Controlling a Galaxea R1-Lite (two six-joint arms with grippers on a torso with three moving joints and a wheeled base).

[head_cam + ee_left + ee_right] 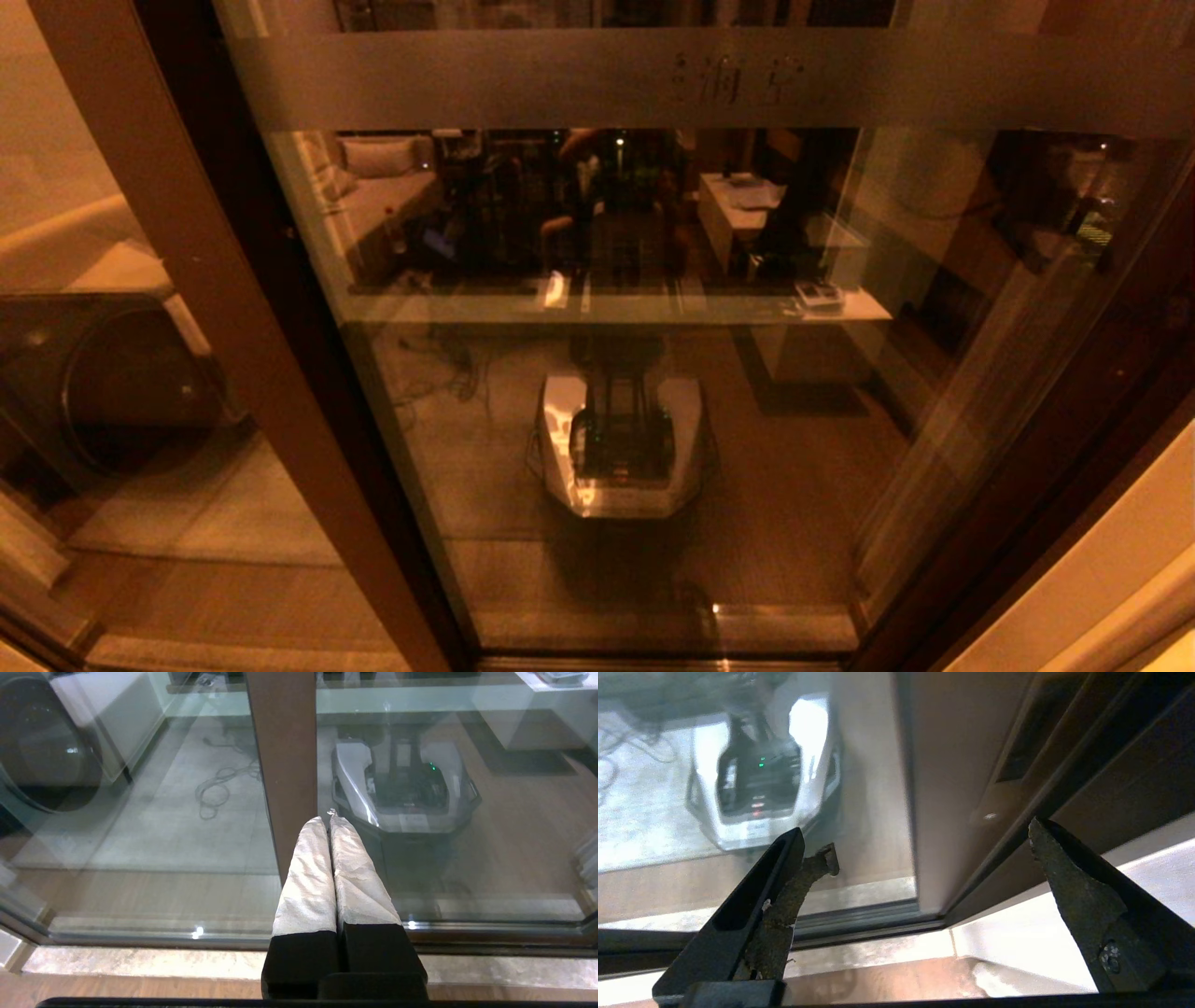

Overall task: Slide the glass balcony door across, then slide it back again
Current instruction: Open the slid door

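The glass balcony door (794, 420) fills the head view, its frosted band (560, 79) with faint characters running across the top. Neither gripper shows in that view. In the right wrist view my right gripper (931, 842) is open and empty, close in front of the door's brown stile (952, 788). The slim recessed handle (1017, 751) lies just beyond the fingertips. This stile stands against the dark jamb (1111, 779). My left gripper (329, 819) is shut with nothing in it, its white-wrapped fingers (308, 882) pointing at a brown upright stile (285, 765).
A dark round-fronted machine (112, 383) stands behind the left glass panel. The glass mirrors my own base (621, 448) and the room. A floor track (859, 919) and a pale stone sill (140, 961) run below the door. A white wall (1041, 933) adjoins the jamb.
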